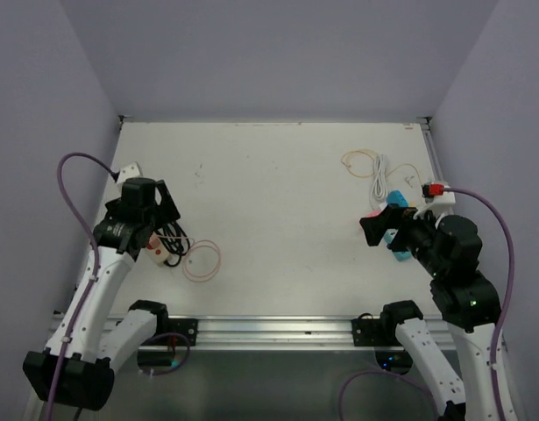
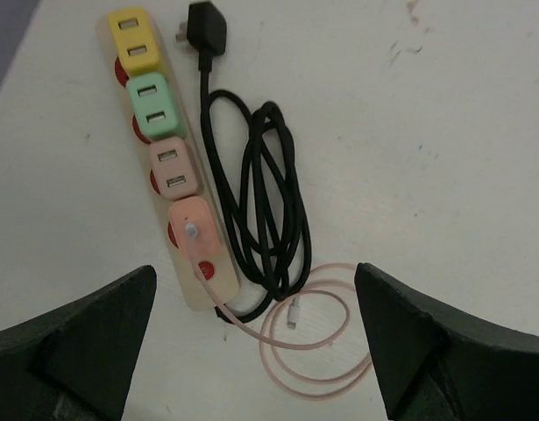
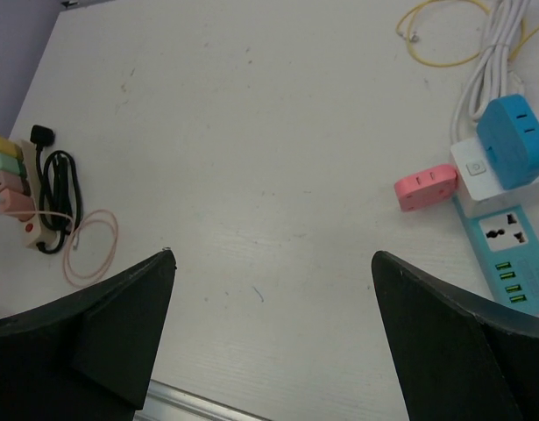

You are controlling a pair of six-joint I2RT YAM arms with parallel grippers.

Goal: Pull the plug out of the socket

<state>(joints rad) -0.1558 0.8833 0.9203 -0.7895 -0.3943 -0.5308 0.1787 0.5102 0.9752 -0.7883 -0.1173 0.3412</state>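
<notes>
The left gripper (image 2: 256,285) points steeply down, fingers spread wide. The right gripper (image 3: 273,263) tilts forward, equally wide. Both arms bend behind their wrists.

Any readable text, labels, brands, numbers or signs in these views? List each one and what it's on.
No text can be read in any view.
Pastel strip: no print shows on the cubes or red buttons.
Blue strip: no legible marking by the socket or USB ports.
White adapter: only a small square mark, no letters.
In the top view both strips are too small to read.
</notes>
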